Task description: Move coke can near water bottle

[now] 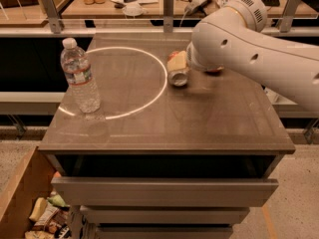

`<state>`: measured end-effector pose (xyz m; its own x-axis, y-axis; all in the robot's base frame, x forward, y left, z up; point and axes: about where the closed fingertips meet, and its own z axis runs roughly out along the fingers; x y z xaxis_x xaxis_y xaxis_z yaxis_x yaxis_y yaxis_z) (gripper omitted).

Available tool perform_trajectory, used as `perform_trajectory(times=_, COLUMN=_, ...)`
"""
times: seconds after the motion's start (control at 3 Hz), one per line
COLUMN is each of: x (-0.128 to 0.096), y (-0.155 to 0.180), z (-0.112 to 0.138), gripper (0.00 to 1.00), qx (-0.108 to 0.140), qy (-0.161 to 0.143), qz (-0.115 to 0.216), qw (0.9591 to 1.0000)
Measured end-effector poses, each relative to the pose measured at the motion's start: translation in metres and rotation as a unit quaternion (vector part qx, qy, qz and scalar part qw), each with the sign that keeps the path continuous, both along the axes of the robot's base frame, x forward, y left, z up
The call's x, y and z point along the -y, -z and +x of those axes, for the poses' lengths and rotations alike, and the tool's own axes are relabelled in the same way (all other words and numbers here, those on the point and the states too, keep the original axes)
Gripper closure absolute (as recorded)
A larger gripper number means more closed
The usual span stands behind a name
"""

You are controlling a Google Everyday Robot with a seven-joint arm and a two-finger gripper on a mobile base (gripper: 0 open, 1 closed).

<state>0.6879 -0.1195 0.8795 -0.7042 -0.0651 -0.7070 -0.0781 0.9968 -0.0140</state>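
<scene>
The coke can [178, 78] lies on the table right of centre, by the right edge of a white light ring, with its silver end facing the camera. My gripper [176, 63] is directly over and against the can, at the end of the big white arm [249, 44] that reaches in from the right. The water bottle [79, 76] stands upright at the table's left side, well apart from the can, on the left edge of the ring.
A red apple [215, 70] shows partly under the arm, just right of the can. The grey table [164, 133] has an open drawer [164, 190] below its front edge. A box of snacks [42, 215] stands on the floor at lower left. A cluttered bench [134, 4] runs behind.
</scene>
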Motion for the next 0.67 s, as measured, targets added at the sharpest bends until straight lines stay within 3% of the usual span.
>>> perform_trajectory(times=0.33, x=-0.0021, y=0.0033, z=0.0103, gripper=0.41, qx=-0.008, qy=0.038, qz=0.022, qw=0.9990)
perform_trajectory(times=0.67, x=-0.0057, y=0.0074, z=0.0155, gripper=0.64, qx=-0.021, qy=0.050, qz=0.037, qw=0.9978)
